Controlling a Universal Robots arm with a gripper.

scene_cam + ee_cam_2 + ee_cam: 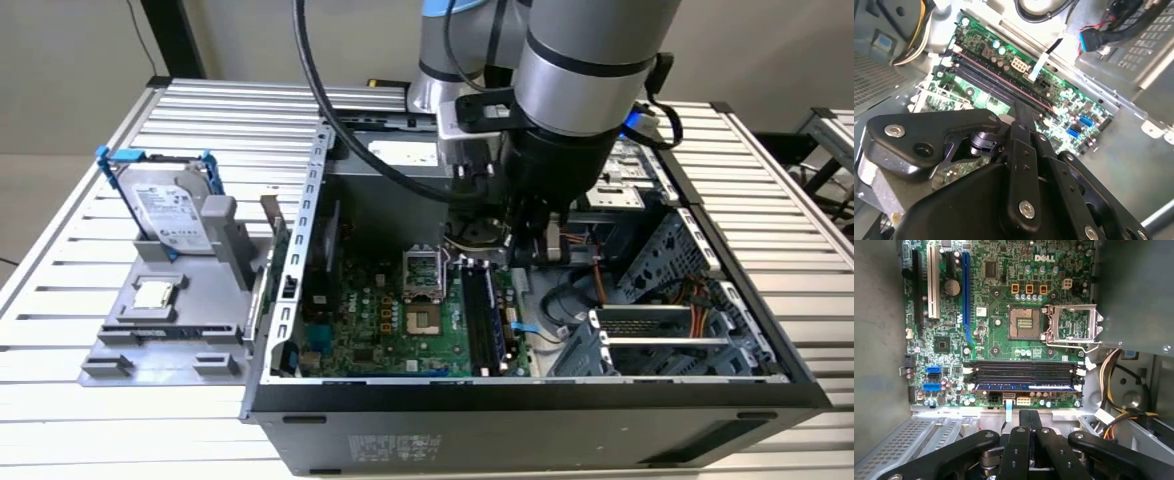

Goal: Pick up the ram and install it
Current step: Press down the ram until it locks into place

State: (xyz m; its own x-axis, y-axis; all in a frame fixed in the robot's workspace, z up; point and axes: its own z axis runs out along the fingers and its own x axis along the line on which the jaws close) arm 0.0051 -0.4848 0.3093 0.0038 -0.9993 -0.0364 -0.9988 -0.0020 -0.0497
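Observation:
The ram (1024,387) is a long narrow stick with a bluish top edge. It stands in the slot nearest the board's edge, beside the empty black slots (1024,369), with white latches at both ends. In the exterior view it lies among the slots (483,318) inside the open computer case. My gripper (1029,414) hangs above the case, close over the slot row, with its black fingers (1021,120) pressed together and nothing between them. Whether the tips touch the ram I cannot tell. In the exterior view the gripper (523,248) is below the thick grey arm.
The open case (534,400) lies on a slatted metal table. A processor socket (1024,322) sits beside the slots. Yellow and orange cables (1114,415) and a drive cage (667,330) crowd the exterior view's right. A silver hard drive (167,205) stands on a grey fixture (160,330).

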